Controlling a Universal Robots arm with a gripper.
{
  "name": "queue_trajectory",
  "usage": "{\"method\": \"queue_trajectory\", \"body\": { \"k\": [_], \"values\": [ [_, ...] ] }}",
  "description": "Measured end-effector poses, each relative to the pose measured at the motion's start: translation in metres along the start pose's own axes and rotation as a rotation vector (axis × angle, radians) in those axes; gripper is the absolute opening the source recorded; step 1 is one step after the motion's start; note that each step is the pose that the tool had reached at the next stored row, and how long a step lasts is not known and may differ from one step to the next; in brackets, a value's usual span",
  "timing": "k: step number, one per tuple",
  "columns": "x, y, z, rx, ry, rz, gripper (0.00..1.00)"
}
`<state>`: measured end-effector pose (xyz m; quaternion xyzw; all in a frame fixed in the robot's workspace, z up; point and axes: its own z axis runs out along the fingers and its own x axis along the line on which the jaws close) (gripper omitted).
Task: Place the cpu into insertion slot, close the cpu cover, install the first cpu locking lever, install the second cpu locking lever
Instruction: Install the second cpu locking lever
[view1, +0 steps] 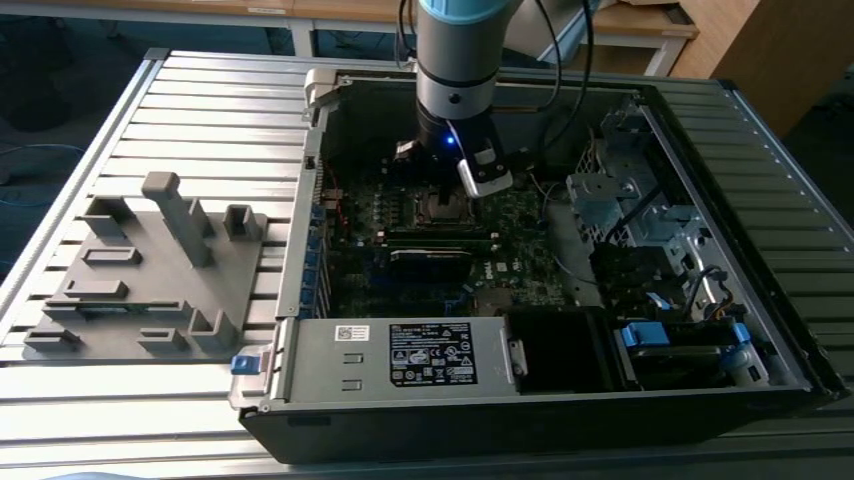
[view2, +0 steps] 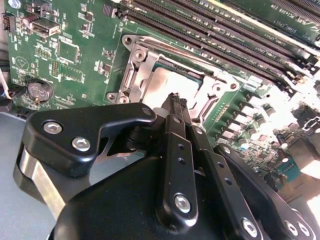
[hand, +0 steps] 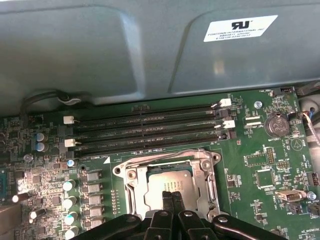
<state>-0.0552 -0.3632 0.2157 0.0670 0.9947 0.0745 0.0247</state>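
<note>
**Closed jaws poised over the seated chip**

The gripper (hand: 173, 196), jaws pressed together and holding nothing, hangs just above the cpu (hand: 167, 184). It lies flat in the insertion slot (view2: 150, 75), framed by the lowered cpu cover (hand: 207, 180). Memory slots (hand: 150, 132) run close along one edge.

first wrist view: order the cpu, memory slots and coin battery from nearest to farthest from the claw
1. cpu, in its socket right at the claw tips.
2. memory slots, long black rows beyond the socket.
3. coin battery, off toward the board's edge.
</note>
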Motion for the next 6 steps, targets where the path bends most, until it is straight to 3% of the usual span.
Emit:
{"method": "queue_trajectory", "body": {
  "k": [6],
  "values": [
    [0.0, 0.0001, -0.001, 0.0001, 0.0, 0.0, 0.11]
  ]
}}
